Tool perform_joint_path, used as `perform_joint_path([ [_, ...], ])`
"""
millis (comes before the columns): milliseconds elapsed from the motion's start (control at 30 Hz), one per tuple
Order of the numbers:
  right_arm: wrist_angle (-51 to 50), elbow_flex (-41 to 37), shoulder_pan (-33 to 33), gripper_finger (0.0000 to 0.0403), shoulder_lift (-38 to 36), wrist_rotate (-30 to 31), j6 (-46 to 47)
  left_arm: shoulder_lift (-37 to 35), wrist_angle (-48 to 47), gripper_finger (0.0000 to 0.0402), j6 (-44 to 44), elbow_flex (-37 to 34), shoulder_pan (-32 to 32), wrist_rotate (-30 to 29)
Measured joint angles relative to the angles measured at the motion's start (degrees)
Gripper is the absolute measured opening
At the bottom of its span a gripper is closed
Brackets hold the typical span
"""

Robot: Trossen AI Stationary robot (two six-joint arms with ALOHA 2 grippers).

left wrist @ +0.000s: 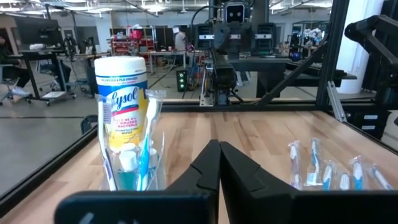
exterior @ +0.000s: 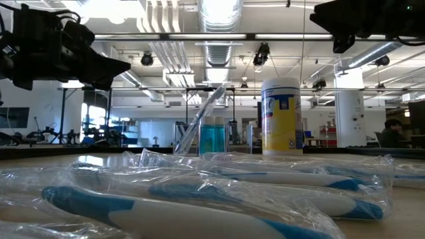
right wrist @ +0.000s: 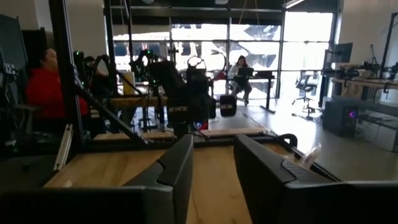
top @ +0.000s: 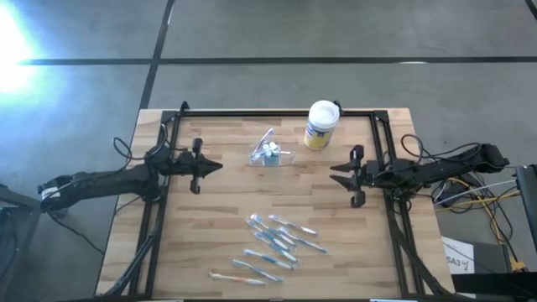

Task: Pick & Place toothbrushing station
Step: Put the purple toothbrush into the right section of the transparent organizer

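Nearest on the worktop (top: 201,243) lie wrapped toothbrushes (top: 273,243); mid-depth, the left gripper (top: 210,167) hovers at the left with fingers clenched on nothing, and the right gripper (top: 342,176) hovers at the right with fingers parted and empty. Farther back, centre, stands the toothbrushing station (top: 268,153), just left of the white canister (top: 320,124). This clear plastic holder is judged light, stiff, smooth-walled and easily tipped, so a grasp low across its narrow walls seems safest.
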Motion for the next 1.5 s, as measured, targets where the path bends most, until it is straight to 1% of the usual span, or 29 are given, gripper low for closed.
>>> perform_joint_path([
  [100,-0.5,-0.3,0.0,0.0143,0.0,0.1,0.1,0.0,0.0,0.0018,0.0,0.0,0.0,0.0],
  [200,-0.4,-0.3,0.0,0.0162,0.0,0.1,0.9,0.0,0.0,0.0025,0.0,0.0,0.0,0.0],
  [267,-0.4,-0.3,0.0,0.0168,0.3,0.1,0.8,0.0,0.0,0.0029,0.0,0.0,0.0,0.0],
  [333,-0.5,-0.3,0.0,0.0166,0.5,0.1,0.9,0.0,0.0,0.0030,0.0,0.0,0.0,0.0],
  [433,-0.4,-0.3,0.0,0.0139,0.5,0.1,0.6,0.0,0.1,0.0028,0.0,-0.1,0.0,0.0],
  [667,-0.3,-0.3,0.0,0.0040,0.2,0.1,-2.6,0.0,0.2,0.0023,0.0,-0.1,0.0,0.0],
  [733,-0.3,-0.3,0.0,0.0017,-0.1,0.1,-3.5,0.0,0.2,0.0025,0.0,-0.1,0.0,0.0],
  [867,-0.3,-0.3,0.0,0.0011,-0.1,-0.1,-3.9,0.0,0.1,0.0030,0.0,-0.1,0.0,-0.1],
  [1067,-0.3,-0.3,0.0,0.0011,0.0,-3.8,-2.4,0.0,0.1,0.0031,0.0,-0.1,0.0,-0.1],
  [1167,-0.3,-0.4,0.0,0.0017,0.1,-4.2,0.2,0.0,0.1,0.0027,0.0,-0.2,0.0,-0.1],
  [1267,-0.4,-0.3,0.0,0.0039,0.1,-4.3,2.8,0.0,0.1,0.0025,0.0,-0.2,0.0,-0.1],
  [1400,-2.4,1.3,0.0,0.0087,1.0,-5.1,4.8,0.0,0.0,0.0024,0.0,-0.2,0.0,-0.1],
  [1500,-10.6,5.7,0.0,0.0133,2.5,-5.5,6.6,0.0,0.0,0.0026,0.0,-0.2,0.0,-0.1],
])
